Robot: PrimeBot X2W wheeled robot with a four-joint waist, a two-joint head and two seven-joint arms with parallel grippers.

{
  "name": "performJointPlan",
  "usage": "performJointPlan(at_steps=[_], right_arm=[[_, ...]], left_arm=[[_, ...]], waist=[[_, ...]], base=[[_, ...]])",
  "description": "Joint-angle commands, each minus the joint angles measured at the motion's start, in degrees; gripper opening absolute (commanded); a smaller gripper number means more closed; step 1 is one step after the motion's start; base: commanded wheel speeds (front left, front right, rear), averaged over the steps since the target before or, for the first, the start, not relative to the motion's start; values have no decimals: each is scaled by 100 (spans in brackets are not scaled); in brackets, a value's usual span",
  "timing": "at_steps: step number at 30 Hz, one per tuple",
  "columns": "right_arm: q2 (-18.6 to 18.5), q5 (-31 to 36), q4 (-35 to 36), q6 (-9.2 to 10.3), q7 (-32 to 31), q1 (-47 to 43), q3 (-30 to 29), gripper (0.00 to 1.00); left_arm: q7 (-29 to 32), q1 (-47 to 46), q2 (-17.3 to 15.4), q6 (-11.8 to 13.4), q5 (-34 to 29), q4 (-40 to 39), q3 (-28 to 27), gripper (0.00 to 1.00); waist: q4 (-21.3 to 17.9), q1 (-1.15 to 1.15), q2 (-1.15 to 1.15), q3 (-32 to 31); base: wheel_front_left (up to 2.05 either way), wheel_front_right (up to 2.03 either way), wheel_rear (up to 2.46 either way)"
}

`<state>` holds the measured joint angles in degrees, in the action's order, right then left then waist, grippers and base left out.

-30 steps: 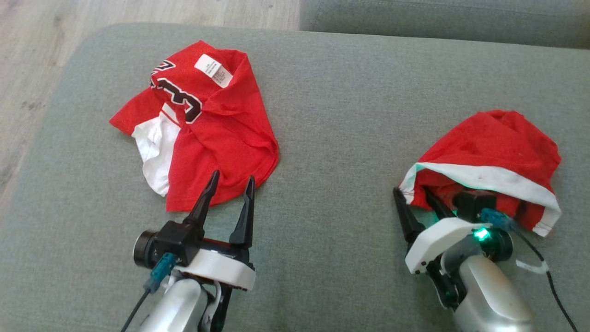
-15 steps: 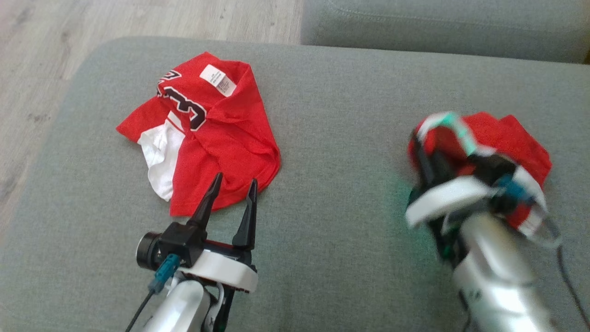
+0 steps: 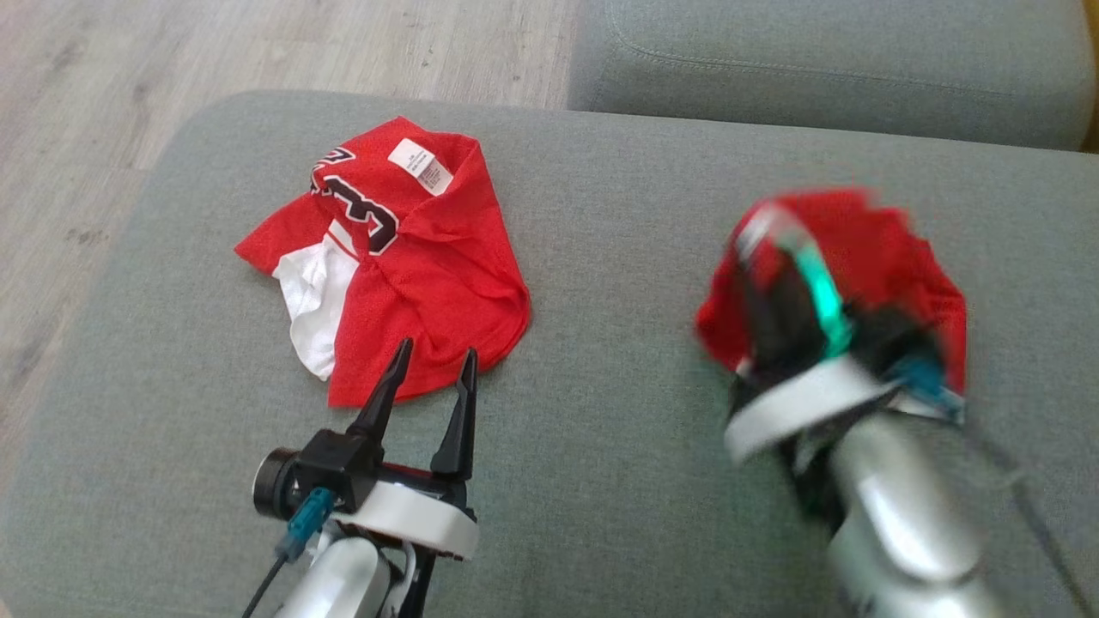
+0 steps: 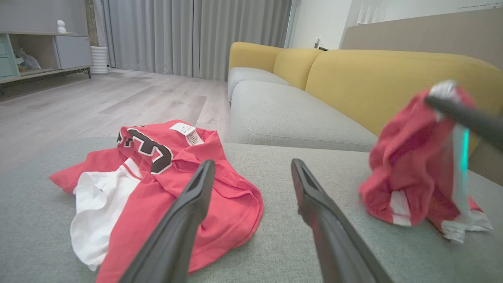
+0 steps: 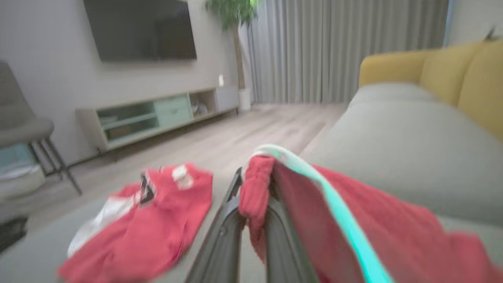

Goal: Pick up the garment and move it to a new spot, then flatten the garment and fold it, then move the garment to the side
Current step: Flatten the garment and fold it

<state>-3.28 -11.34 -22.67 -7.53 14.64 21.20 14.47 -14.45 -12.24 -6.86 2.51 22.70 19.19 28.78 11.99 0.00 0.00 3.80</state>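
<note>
Head view first: right tool (image 3: 781,300) was clamped shut on a bunched red garment (image 3: 867,249) with white trim. It held the garment up over the right half of the grey cushion (image 3: 618,257), and all of it was smeared by motion blur. Left tool (image 3: 436,350) sat near the cushion's front edge, left of the middle, its fingers spread wide and gripping nothing. Their tips were just beside the near hem of a red jersey (image 3: 429,266), which lay crumpled toward the far left corner with numerals and a white label showing. Wood floor (image 3: 258,51) lay beyond the far edge.

Left wrist view: the two dark fingers stood well apart with the jersey's right part and bare cushion between them. Most of the jersey rested on the cushion to their left. The red garment hung off to the right in front of a yellow sofa back (image 4: 393,74), draped from the other arm's finger. Whether its lowest hem touched the cushion could not be told through the blur.

Right wrist view: the fingers were pressed together on a fold of the red cloth, which spilled down to their right.

Judged from this, the task was at its very start: the grasp was made and the lift looked under way. The carry to a new spot, the flattening, the folding and the move aside were all left to do.
</note>
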Motion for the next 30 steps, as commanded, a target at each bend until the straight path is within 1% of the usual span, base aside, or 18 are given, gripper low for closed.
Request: performJointPlan(at_steps=[1,2,3,4,5,6,8,11,14,17,21,24,25,28,30], right_arm=[[40,-37,-146,4,-75,-1,479,0],[40,-96,-349,4,-201,-40,743,0],[40,-127,-505,4,-292,-48,1044,9],[40,-163,-637,4,-372,-39,1314,58],[40,-163,-637,4,-372,-39,1314,58],[40,-213,-770,4,-477,-27,1540,100],[40,-329,-939,4,-615,33,1939,100],[40,-568,-1089,4,-760,124,2312,100],[40,-770,-1161,4,-790,172,2482,100],[40,-891,-1114,4,-626,129,2444,100],[40,-870,-932,4,-381,-91,2186,100],[39,-706,-739,4,-256,-350,1818,100],[15,-550,-571,4,-228,-548,1620,100],[-55,-324,-291,4,-216,-850,1187,100],[-57,-72,-100,4,-181,-1066,606,100]], left_arm=[[-54,-152,-23,-6,-22,-185,-209,100],[-54,-153,-21,-6,-20,-179,-204,100],[-54,-155,-21,-4,-18,-174,-203,100],[-54,-158,-22,-1,-16,-170,-206,100],[-54,-158,-22,-1,-16,-170,-206,100],[-54,-162,-23,0,-13,-165,-207,100],[-54,-172,-26,-6,-9,-152,-203,100],[-55,-175,-29,-2,-5,-133,-207,100],[-55,-165,-26,0,1,-122,-208,100],[-55,-165,-31,3,8,-116,-223,100],[-55,-152,-55,37,7,-170,-289,100],[-55,-136,-71,55,6,-220,-341,100],[-55,-119,-85,67,7,-250,-381,100],[-55,-94,-99,66,-1,-270,-404,100],[-55,-83,-103,71,-5,-294,-421,100]], waist=[[-2,0,0,8],[-12,0,0,12],[-25,0,0,17],[-39,0,0,22],[-39,0,0,22],[-53,0,0,28],[-79,0,0,34],[-121,0,0,19],[-162,0,0,-9],[-226,0,0,-42],[-388,0,0,-77],[-525,0,0,-109],[-629,0,0,-124],[-755,0,0,-144],[-831,0,0,-142]], base=[[0,0,0],[0,0,0],[0,0,0],[0,0,0],[0,0,0],[0,0,0],[0,0,0],[0,0,0],[0,0,0],[0,0,0],[0,0,0],[0,0,0],[0,0,0],[0,0,0],[0,0,0]])
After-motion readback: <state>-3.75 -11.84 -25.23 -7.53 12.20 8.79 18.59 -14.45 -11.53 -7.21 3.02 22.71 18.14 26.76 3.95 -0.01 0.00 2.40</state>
